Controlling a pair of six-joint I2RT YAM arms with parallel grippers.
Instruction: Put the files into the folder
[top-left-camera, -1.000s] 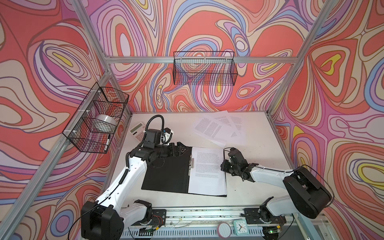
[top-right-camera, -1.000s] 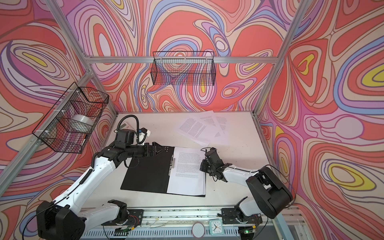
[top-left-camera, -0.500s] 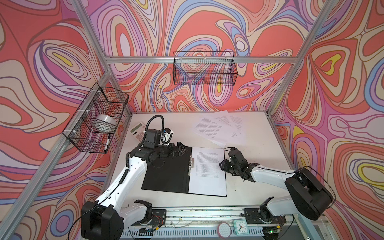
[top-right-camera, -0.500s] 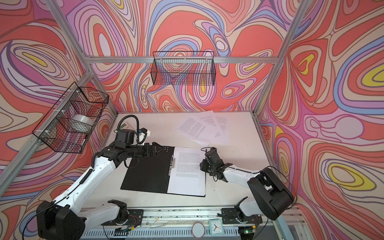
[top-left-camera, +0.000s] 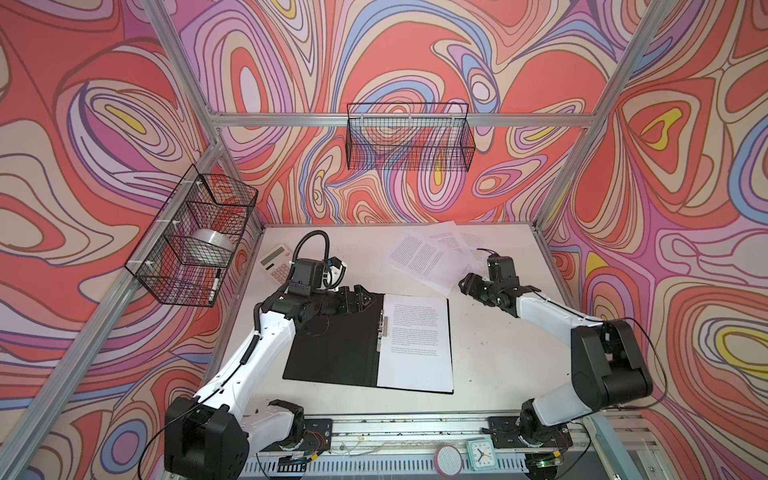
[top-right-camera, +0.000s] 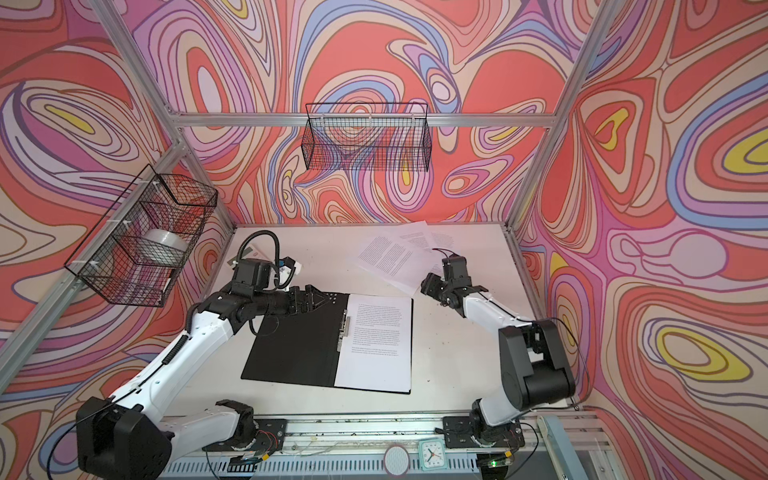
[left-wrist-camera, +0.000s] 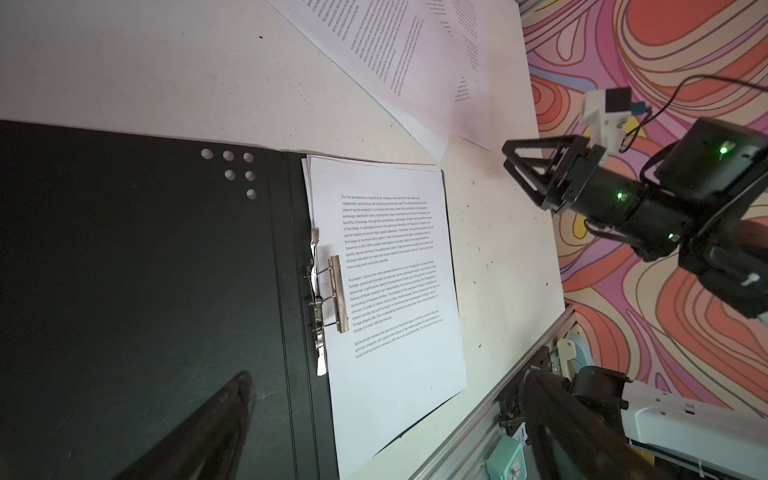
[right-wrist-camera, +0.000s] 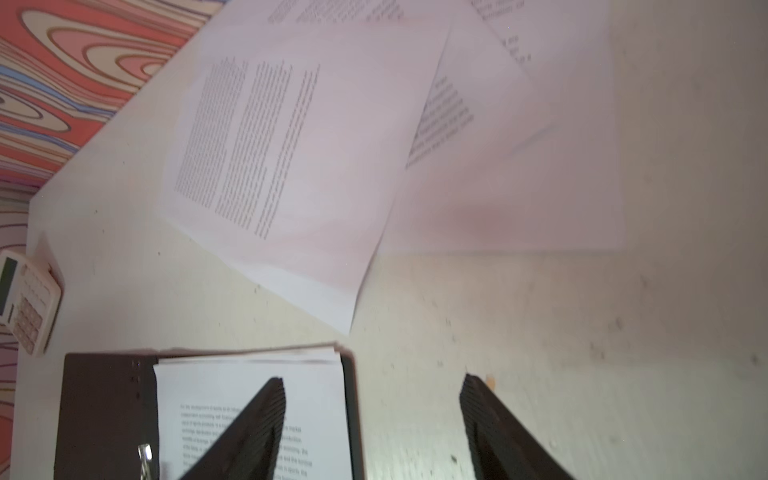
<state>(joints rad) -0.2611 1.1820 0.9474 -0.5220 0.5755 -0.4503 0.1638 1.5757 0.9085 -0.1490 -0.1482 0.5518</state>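
The folder (top-left-camera: 332, 349) (top-right-camera: 295, 349) (left-wrist-camera: 145, 270) (right-wrist-camera: 104, 407) lies open at mid-table, black inside up, metal clip (left-wrist-camera: 328, 299) on its spine. Files (top-left-camera: 415, 361) (top-right-camera: 374, 357) (left-wrist-camera: 395, 291) (right-wrist-camera: 249, 382) are stacked on its right half. More loose files (top-left-camera: 424, 257) (top-right-camera: 390, 257) (left-wrist-camera: 395, 50) (right-wrist-camera: 291, 145) fan out at the back right. My left gripper (top-left-camera: 361, 301) (top-right-camera: 316, 301) (left-wrist-camera: 386, 415) hovers open over the folder's far left part. My right gripper (top-left-camera: 469, 284) (top-right-camera: 430, 284) (right-wrist-camera: 374, 399) (left-wrist-camera: 523, 166) is open and empty, between the folder's far right corner and the loose files.
A white-and-pink calculator (top-left-camera: 276, 262) (right-wrist-camera: 25, 303) lies at the back left. Wire baskets hang on the back wall (top-left-camera: 409, 137) and the left wall (top-left-camera: 195, 237). A small clock (top-left-camera: 481, 453) sits on the front rail.
My right gripper has opened and drawn back and to the right, off the sheet in the folder toward the loose files. The left arm has stayed put.
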